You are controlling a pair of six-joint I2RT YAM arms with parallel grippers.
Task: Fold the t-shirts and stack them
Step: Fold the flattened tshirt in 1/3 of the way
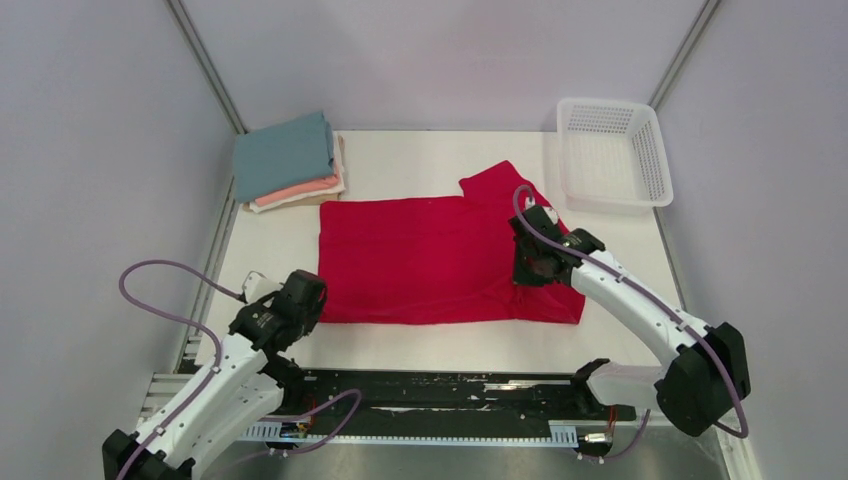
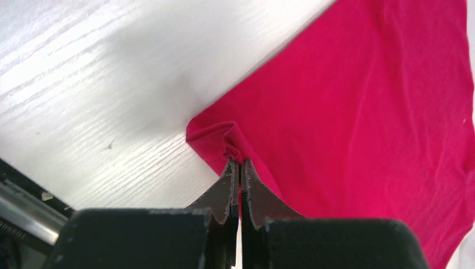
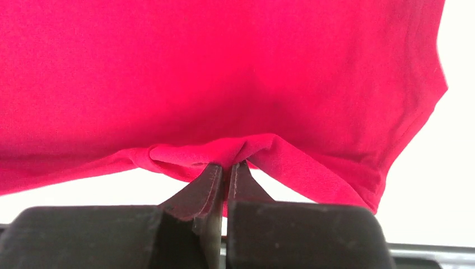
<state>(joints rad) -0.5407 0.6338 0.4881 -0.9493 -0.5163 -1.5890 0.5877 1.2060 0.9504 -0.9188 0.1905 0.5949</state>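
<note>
A crimson-red t-shirt lies spread across the middle of the white table, one sleeve pointing to the far right. My left gripper is shut on the shirt's near-left corner; in the left wrist view the gripper pinches a bunched fold of the red cloth. My right gripper is shut on the shirt's right part, lifting it a little; the right wrist view shows that gripper pinching a gathered edge of the red shirt. A stack of folded t-shirts, teal on top, then salmon-pink and cream, rests at the far left.
A white plastic mesh basket stands at the far right corner. A black rail runs along the near table edge between the arm bases. Grey walls with metal posts close in the table on three sides.
</note>
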